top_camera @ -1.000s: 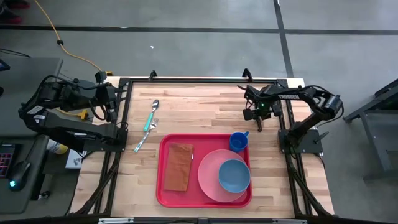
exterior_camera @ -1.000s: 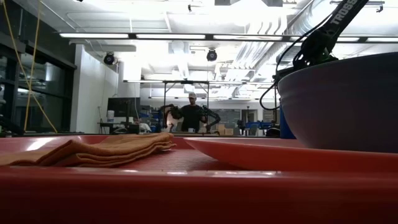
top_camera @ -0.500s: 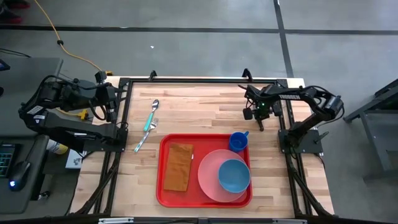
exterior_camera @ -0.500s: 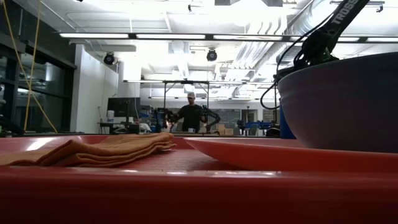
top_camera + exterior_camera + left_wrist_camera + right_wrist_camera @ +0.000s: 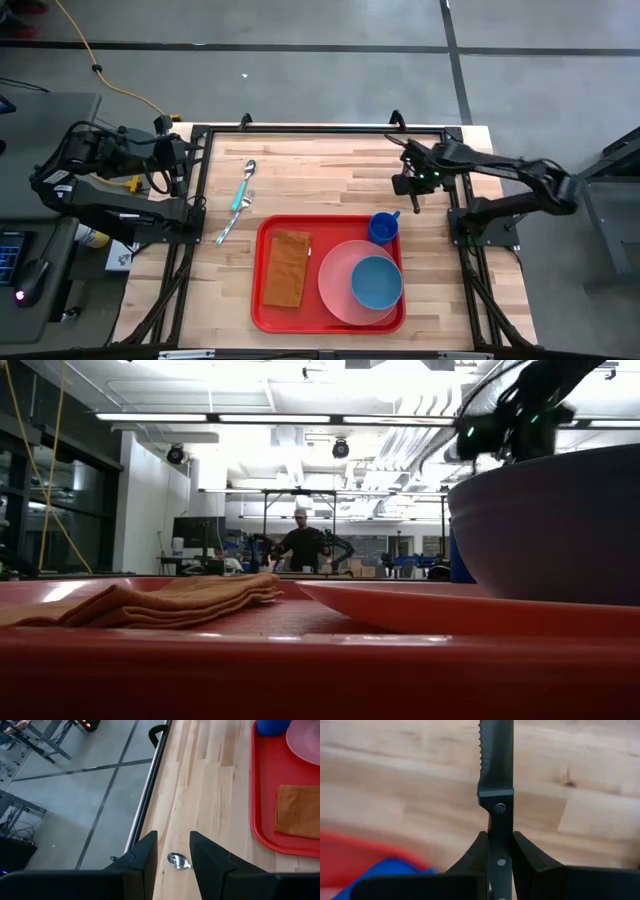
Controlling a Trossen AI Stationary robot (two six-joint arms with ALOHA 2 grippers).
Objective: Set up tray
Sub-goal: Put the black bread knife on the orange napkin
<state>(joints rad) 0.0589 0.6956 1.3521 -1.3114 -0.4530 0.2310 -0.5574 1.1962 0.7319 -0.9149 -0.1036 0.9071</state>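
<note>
While the left pincer waits at the left edge of the tabletop with its fingers apart and nothing between them, the right pincer is clamped on a dark knife with a serrated blade, held above bare wood near the far right part of the tabletop. Seen from above, the right pincer sits just beyond the tray's far right corner. The tray, red and flat, lies on the near middle of the tabletop. On it rest a folded orange-brown napkin at its left side, a pink plate at its right, a blue bowl on the plate, and a blue cup in the far right corner. A spoon and another utensil lie on the wood left of the tray, apart from it. A person stands far off in the room
</note>
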